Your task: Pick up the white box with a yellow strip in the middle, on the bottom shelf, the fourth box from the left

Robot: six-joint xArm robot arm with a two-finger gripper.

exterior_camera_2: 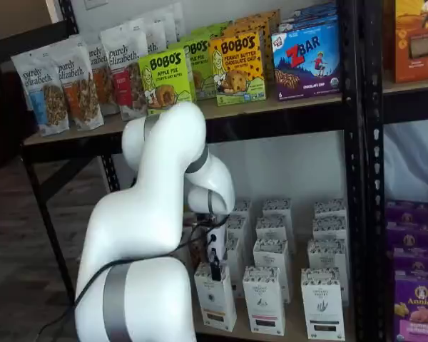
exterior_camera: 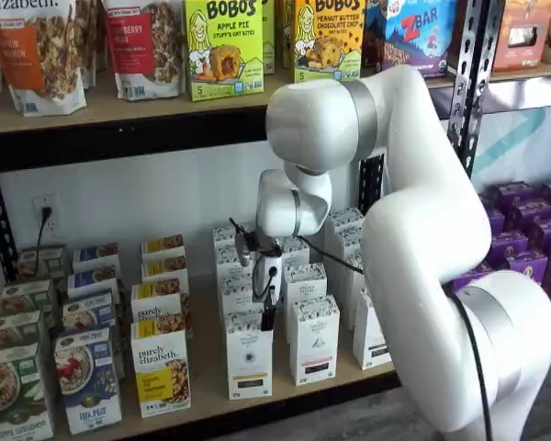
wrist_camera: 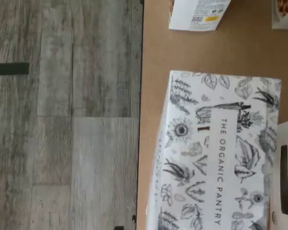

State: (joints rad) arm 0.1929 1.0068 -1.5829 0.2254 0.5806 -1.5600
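The white box (exterior_camera: 249,356) stands at the front of the bottom shelf (exterior_camera: 285,390), just right of the purely elizabeth boxes (exterior_camera: 161,372). My claw (exterior_camera: 268,312) hangs right above its top; the fingers show side-on, so I cannot tell their spread. The wrist view shows a leafy carton top (wrist_camera: 221,153) close below. I judge a straight descent is best, fingers clearing the top edges. The like carton (exterior_camera: 313,340) alongside crowds the right finger.

Like white cartons (exterior_camera: 313,338) close beside
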